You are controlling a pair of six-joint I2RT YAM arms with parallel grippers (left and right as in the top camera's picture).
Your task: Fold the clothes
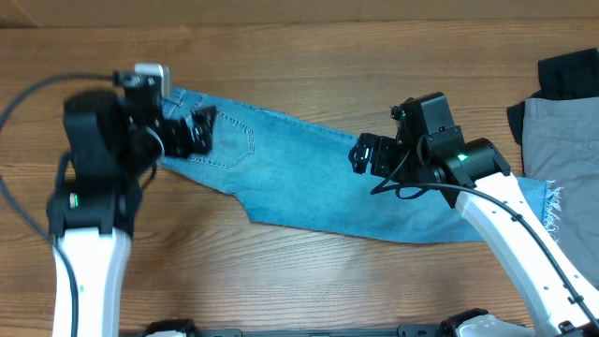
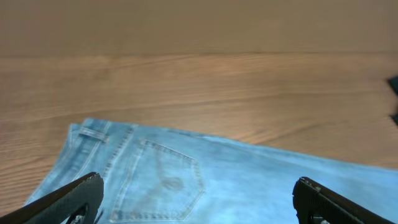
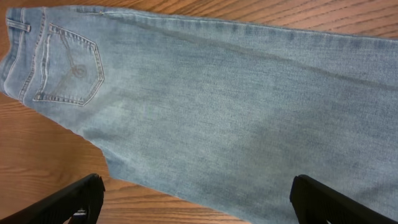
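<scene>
From overhead, the jeans [image 1: 309, 178] lie flat on the table [image 1: 281, 56]. Their long axis runs from the waistband at 10 o'clock to the frayed hem at 4 o'clock, just beside the grey trousers [image 1: 562, 140] and below the black garment [image 1: 566, 70]. The left gripper [image 1: 201, 131] hangs over the pocket end and the right gripper [image 1: 365, 154] over mid-leg, both spread wide and empty.

In the left wrist view, the fingers [image 2: 74, 199] stand far apart with nothing between them. The waistband sits toward 10 o'clock and the back pocket [image 2: 168, 177] lies straight ahead.

In the right wrist view, the fingers [image 3: 68, 199] are equally wide (nothing pinched). Denim fills the frame at 12 o'clock, with the pocket [image 3: 71, 65] off at 10 o'clock.

For an end-to-end fold, I judge the right arm nearer the hem and the left arm nearer the waistband.
</scene>
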